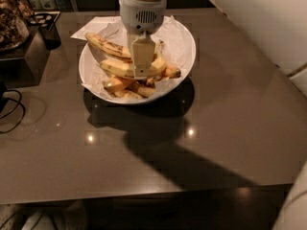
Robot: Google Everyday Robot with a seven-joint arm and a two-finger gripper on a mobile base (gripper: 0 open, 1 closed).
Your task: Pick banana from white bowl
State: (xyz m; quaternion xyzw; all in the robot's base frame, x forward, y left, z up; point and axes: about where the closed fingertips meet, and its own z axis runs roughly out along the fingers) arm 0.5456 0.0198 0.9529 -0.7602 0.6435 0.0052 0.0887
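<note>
The white bowl (184, 42), lined with crinkled paper, stands at the back middle of the brown table. The plump yellow banana (117, 69) lies across its middle. A slimmer spotted banana (106, 45) lies behind it at the left, and small orange-yellow cut pieces (125, 86) lie in front. My gripper (142, 63) hangs straight down from its white wrist (143, 13) over the bowl's centre. Its tip is down at the middle of the plump banana and covers part of it.
A white paper sheet (91, 28) lies behind the bowl. A dark box (21, 56) with a jar of snacks (10, 20) stands at the back left, and a black cable (12, 107) lies on the left edge. My white arm reaches in along the right.
</note>
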